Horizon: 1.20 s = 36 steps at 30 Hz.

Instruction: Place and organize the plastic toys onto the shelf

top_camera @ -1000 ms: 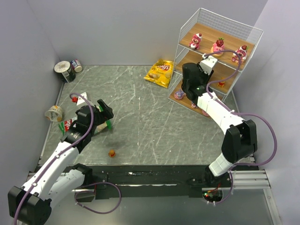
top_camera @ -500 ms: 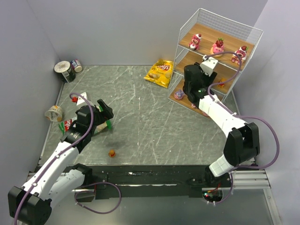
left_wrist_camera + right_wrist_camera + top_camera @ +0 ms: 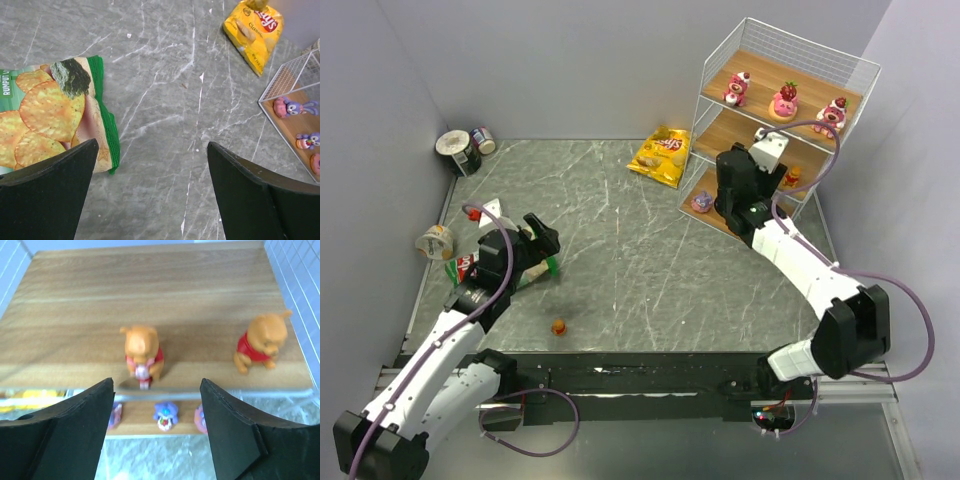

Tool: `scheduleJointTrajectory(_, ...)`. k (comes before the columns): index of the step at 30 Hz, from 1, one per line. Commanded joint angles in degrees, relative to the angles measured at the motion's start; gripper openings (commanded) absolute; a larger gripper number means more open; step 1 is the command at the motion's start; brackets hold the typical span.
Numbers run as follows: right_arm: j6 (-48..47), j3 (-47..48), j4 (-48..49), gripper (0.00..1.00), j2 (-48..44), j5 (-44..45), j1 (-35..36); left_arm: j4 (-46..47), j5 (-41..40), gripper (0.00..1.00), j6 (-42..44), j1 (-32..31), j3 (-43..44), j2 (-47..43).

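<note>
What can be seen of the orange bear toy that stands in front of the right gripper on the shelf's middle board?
The orange bear toy looks like plastic: a round head, small ears, a red shirt and something pink held at its front. It stands upright on the shelf's middle board, near the front edge, facing the right gripper. That gripper is open and apart from it; only the board touches it. A second orange bear stands beside it, apart.
</note>
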Motion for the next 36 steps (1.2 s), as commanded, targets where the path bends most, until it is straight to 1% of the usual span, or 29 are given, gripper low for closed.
scheduleJointTrajectory(1,3.84,-0.75,-3.71,0.77,-5.42,-1.13,2.76,0.99,-0.7,0.96,0.55,0.32,-0.04,-1.75)
scheduleJointTrajectory(4,5.42,-0.14,-6.78,0.78,-7.18,-0.69,6.63,0.89,-1.23,0.96,0.81,0.32,0.32,-1.84)
scheduleJointTrajectory(6,9.02,0.92,-11.16,0.78,-8.32,-0.78,8.74,0.81,-1.58,0.96,0.9,0.32,0.49,-2.02)
scheduleJointTrajectory(7,10.42,1.79,-15.54,0.78,-8.85,-0.78,11.1,0.63,-1.75,0.96,0.9,0.32,0.49,-2.19)
scheduleJointTrajectory(9,14.73,2.24,-18.82,0.78,-10.69,-1.21,14.53,0.63,-2.28,0.96,0.9,0.32,0.49,-2.54)
scheduleJointTrajectory(10,15.61,1.63,-20.22,0.78,-11.31,-4.26,17.94,0.54,-2.45,0.96,0.99,0.32,0.58,-2.81)
scheduleJointTrajectory(12,16.42,0.05,-19.37,0.77,-12.54,-10.15,20.78,-0.16,-3.94,0.96,0.55,0.32,0.58,-3.33)
scheduleJointTrajectory(14,17.11,-3.2,-18.22,0.77,-12.02,-17.7,25.51,-1.38,-5.79,0.96,-0.5,0.32,0.75,-3.86)
scheduleJointTrajectory(16,18.43,-5.04,-18.31,0.77,-10.71,-21.85,28.86,-1.83,-7.02,0.96,-0.86,0.32,0.67,-5.18)
scheduleJointTrajectory(17,18.61,-5.75,-17.09,0.77,-9.57,-23.44,32.62,-2.09,-7.46,0.96,-1.38,0.32,0.58,-5.79)
scheduleJointTrajectory(18,18.53,-6.28,-16.46,0.78,-9.12,-23.63,34.48,-2.44,-8.08,0.96,-1.73,0.32,0.41,-7.01)
scheduleJointTrajectory(19,17.57,-7.59,-14.98,0.78,-8.86,-24.07,36.24,-2.88,-8.86,0.96,-1.91,0.32,0.23,-7.72)
scheduleJointTrajectory(20,17.21,-8.3,-11.4,0.79,-8.16,-26.59,39.74,-3.15,-9.39,0.96,-2.09,0.32,0.23,-8.95)
scheduleJointTrajectory(23,18.25,-8.66,-7.59,0.78,-4.47,-33.98,42.67,-4.99,-10.8,0.96,-2.7,0.32,1.01,-10.62)
scheduleJointTrajectory(24,18.96,-7.96,-5.84,0.77,-3.24,-38.35,44.94,-7.52,-11.07,0.96,-3.31,0.32,1.54,-10.8)
scheduleJointTrajectory(25,18.7,-7.52,-4.61,0.75,-0.62,-40.57,45.92,-8.85,-11.59,0.96,-3.93,0.32,2.85,-11.07)
scheduleJointTrajectory(26,18.18,-7.34,-2.94,0.71,0.71,-42.42,47.14,-10.51,-11.86,0.96,-5.59,0.32,3.56,-11.42)
scheduleJointTrajectory(27,17.74,-6.73,0.12,0.68,2.03,-46.44,49.51,-12.1,-12.12,0.96,-6.3,0.32,4.44,-11.68)
scheduleJointTrajectory(28,15.82,-6.64,2.76,0.63,4.66,-49.09,50.4,-14.81,-12.21,0.96,-6.92,0.32,5.93,-11.95)
scheduleJointTrajectory(29,15.54,-6.64,4.62,0.5,5.99,-51.12,51.1,-15.79,-12.39,0.96,-7.53,0.32,6.64,-12.56)
scheduleJointTrajectory(30,15.71,-6.9,6.11,0.45,7.22,-52.27,51.46,-16.76,-12.48,0.96,-7.8,0.32,7.25,-12.91)
scheduleJointTrajectory(31,15.02,-7.25,11.35,0.4,9.41,-56.37,51.81,-18.25,-12.48,0.96,-7.98,0.32,8.3,-13.18)
scheduleJointTrajectory(32,14.75,-7.6,13.58,0.32,10.38,-57.54,52.16,-18.79,-12.48,0.96,-8.15,0.32,8.75,-13.87)
scheduleJointTrajectory(34,13.44,-6.82,17.19,0.26,13.54,-60.09,52.69,-20.02,-12.3,0.96,-8.15,0.32,9.89,-14.41)
scheduleJointTrajectory(35,12.99,-5.94,17.12,0.21,14.86,-60.02,52.78,-21.42,-12.3,0.96,-8.33,0.32,10.33,-14.67)
scheduleJointTrajectory(36,12.64,-2.98,16.33,0.18,16.36,-59.93,53.04,-22.13,-12.21,0.96,-8.42,0.32,11.03,-14.59)
